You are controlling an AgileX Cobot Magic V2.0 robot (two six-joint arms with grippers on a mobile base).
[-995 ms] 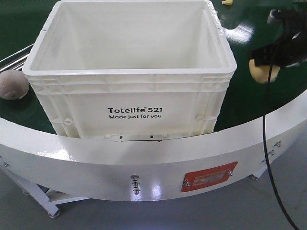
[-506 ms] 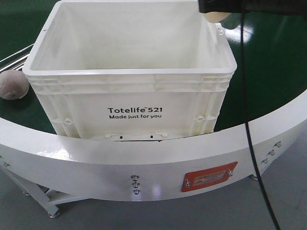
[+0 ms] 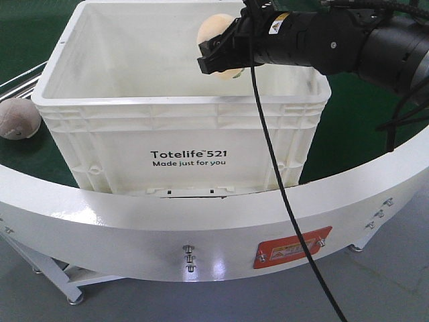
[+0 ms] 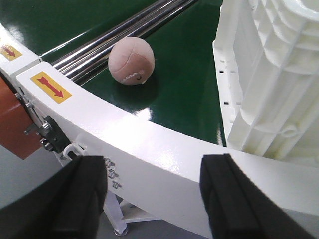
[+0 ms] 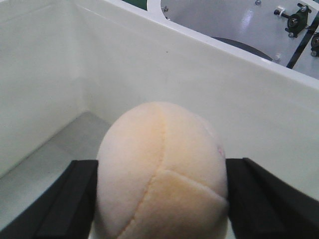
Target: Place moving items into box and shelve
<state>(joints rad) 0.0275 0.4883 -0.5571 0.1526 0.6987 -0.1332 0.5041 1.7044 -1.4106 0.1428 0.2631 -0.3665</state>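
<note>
Green belt, steel rails, red plate

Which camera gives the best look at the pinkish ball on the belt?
Left wrist view: the pinkish ball shows whole, close. The front view has it small at the left edge, beside the crate. The right wrist view misses it.

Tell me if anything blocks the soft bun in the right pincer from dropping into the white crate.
Nothing visible does. The right pincer holds the bun over the open crate, inside its rim. The part of the floor seen below it in the right wrist view is bare.
</note>
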